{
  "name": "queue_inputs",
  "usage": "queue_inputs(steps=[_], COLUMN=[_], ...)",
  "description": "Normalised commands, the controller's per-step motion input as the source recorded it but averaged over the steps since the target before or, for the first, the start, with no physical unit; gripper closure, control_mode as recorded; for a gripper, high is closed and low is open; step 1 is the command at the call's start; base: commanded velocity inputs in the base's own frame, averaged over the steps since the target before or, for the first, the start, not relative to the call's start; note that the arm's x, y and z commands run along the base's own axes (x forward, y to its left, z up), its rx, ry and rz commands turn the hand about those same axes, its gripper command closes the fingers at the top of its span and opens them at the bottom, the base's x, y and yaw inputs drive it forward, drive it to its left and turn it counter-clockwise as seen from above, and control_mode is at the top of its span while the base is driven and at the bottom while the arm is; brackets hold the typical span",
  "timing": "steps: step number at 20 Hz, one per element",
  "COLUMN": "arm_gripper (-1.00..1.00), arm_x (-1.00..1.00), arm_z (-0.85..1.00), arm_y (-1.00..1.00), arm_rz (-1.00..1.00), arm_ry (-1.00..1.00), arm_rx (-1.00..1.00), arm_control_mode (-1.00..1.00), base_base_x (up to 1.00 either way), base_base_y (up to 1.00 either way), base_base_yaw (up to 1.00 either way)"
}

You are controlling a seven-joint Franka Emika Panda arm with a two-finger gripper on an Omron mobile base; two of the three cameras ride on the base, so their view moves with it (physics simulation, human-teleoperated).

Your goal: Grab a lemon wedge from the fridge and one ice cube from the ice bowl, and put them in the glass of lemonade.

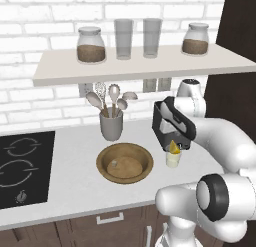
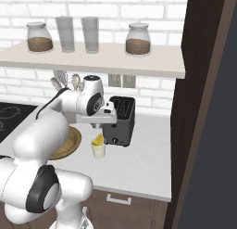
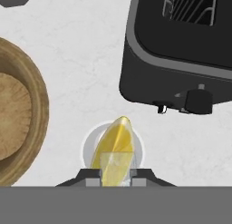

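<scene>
Most of the gripper (image 3: pixel 116 175) is cut off in the hand view, where just its two dark tips rise at the bottom edge, and in both base views the white arm hides the fingers themselves. What can be made out is that the jaws stand narrowly apart with an ice cube pinched between them, the lemon wedge's yellow crescent already resting in the glass of lemonade (image 3: pixel 88 146), whose round rim circles it from above. Whether the wedge's lower tip touches the liquid cannot be told. The left base view shows the wedge (image 1: pixel 173 147) poking above the small tumbler (image 1: pixel 172 161) on the white counter (image 1: pixel 75 156), just beside the dark toaster (image 1: pixel 170 123), with the ice bowl (image 1: pixel 124 163) near to its left. From the right base view the bowl (image 2: pixel 69 144) is mostly hidden behind the arm, while the fridge (image 2: pixel 213 130) is cut off at the right edge.
</scene>
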Motion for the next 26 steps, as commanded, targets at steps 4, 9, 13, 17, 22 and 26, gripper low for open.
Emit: queue_inputs(steps=[4, 9, 13, 17, 22, 26], arm_gripper=[1.00, 1.00, -1.00, -1.00, -1.00, -1.00], arm_x=[-0.03, 0.00, 0.00, 0.00, 0.00, 0.00], arm_z=[0.00, 0.00, 0.00, 0.00, 0.00, 0.00], arm_y=[0.01, 0.00, 0.00, 0.00, 0.00, 0.00], arm_rz=[0.00, 0.00, 0.00, 0.00, 0.00, 0.00], arm_ry=[0.00, 0.00, 0.00, 0.00, 0.00, 0.00], arm_rx=[0.00, 0.00, 0.00, 0.00, 0.00, 0.00], arm_control_mode=[-1.00, -1.00, -1.00, -1.00, -1.00, -1.00], base_base_x=[0.00, 0.00, 0.00, 0.00, 0.00, 0.00], base_base_y=[0.00, 0.00, 0.00, 0.00, 0.00, 0.00], base_base_yaw=[0.00, 0.00, 0.00, 0.00, 0.00, 0.00])
